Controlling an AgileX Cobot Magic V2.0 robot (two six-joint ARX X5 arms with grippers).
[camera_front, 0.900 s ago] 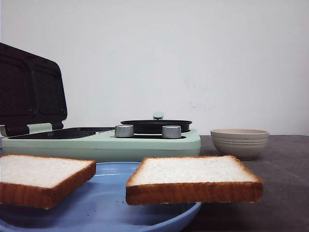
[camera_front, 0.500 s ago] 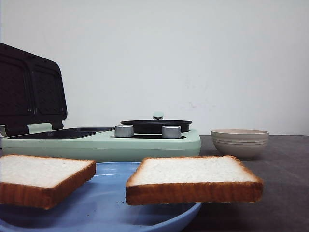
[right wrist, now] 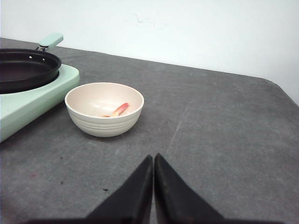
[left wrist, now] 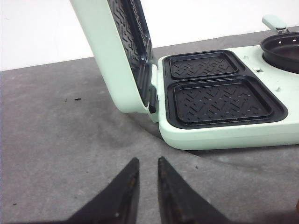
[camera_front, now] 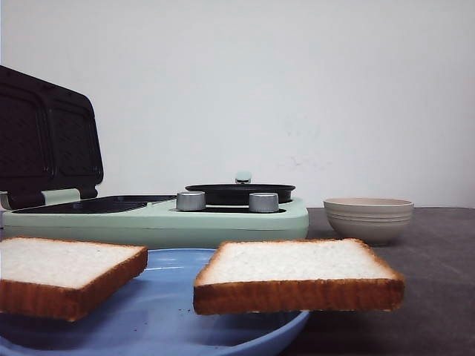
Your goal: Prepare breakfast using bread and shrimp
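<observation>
Here, the mint-green breakfast maker [camera_front: 159,219] serves as the anchor for everything else. Its dark ribbed lid [camera_front: 46,137] stands raised at the maker's left end, and the two ribbed sandwich plates [left wrist: 219,100] lie bare beside it. Toward the maker's right end sits a black round pan [camera_front: 240,193], with two silver knobs [camera_front: 191,201] in front of it.

In front of the maker, a blue plate [camera_front: 159,315] carries the bread: the left slice [camera_front: 63,271] and the right slice [camera_front: 293,274] lie flat, apart from each other, the right one overhanging the plate's rim.

The left pincer [left wrist: 145,163] hovers over the grey surface [left wrist: 60,140] just short of the maker's lid end, its dark fingers slightly parted and holding nothing.

To the right of the maker stands a beige bowl [right wrist: 104,108], close but apart from it. The shrimp [right wrist: 119,110] lies inside that bowl. The right pincer [right wrist: 153,158] points toward the bowl from nearby, fingertips pressed together, empty.
</observation>
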